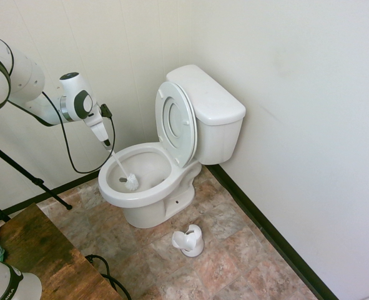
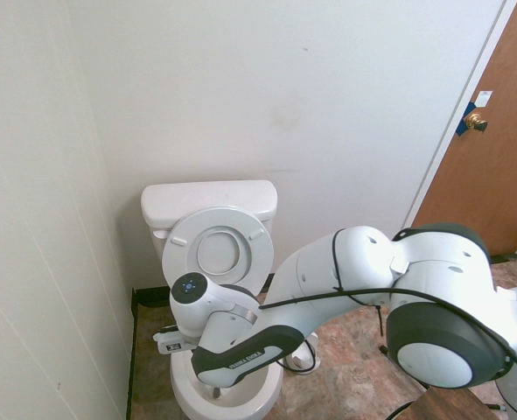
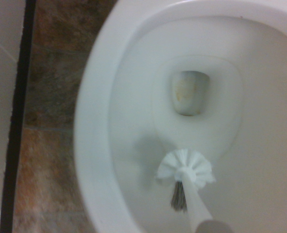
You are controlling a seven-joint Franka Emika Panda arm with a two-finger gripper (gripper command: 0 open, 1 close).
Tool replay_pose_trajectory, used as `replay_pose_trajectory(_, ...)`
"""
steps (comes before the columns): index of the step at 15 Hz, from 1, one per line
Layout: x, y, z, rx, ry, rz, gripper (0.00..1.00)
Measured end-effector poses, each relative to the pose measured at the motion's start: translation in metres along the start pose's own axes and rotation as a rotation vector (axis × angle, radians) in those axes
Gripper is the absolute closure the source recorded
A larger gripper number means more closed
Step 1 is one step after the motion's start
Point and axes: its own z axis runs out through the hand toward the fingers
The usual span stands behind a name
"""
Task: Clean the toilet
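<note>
From my remote seat, starting at the left of the first exterior view, the gripper (image 1: 107, 142) hangs over the bowl's near rim with its fingers clenched on the thin white handle of the toilet brush (image 1: 129, 181). The brush head is down inside the bowl, resting on the lower inner wall. Moving right, the toilet (image 1: 200, 134) fills the centre of the frame, tucked into the corner, with seat and lid both raised against the tank. Lower right of centre, the brush holder (image 1: 189, 240) sits empty on the tiled floor (image 1: 246, 262), just beside the toilet's base.

In the wrist view the brush head (image 3: 185, 167) sits on the bowl wall near the drain opening (image 3: 189, 92), which looks faintly yellowed. I judge scrubbing is under way: the drain area and the rest of the bowl are left, then returning the brush.
</note>
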Motion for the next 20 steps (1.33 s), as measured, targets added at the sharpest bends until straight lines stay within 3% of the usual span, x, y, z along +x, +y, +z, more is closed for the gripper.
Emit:
replay_pose_trajectory(8, 0.106, 0.033, -0.126, 0.134, -0.013, 0.124, 1.00)
replay_pose_trajectory(13, 0.202, 0.093, -0.203, 0.168, -0.015, 0.241, 1.00)
replay_pose_trajectory(16, 0.266, 0.129, -0.193, 0.140, -0.005, 0.335, 1.00)
replay_pose_trajectory(20, 0.313, 0.159, -0.150, 0.085, 0.000, 0.401, 1.00)
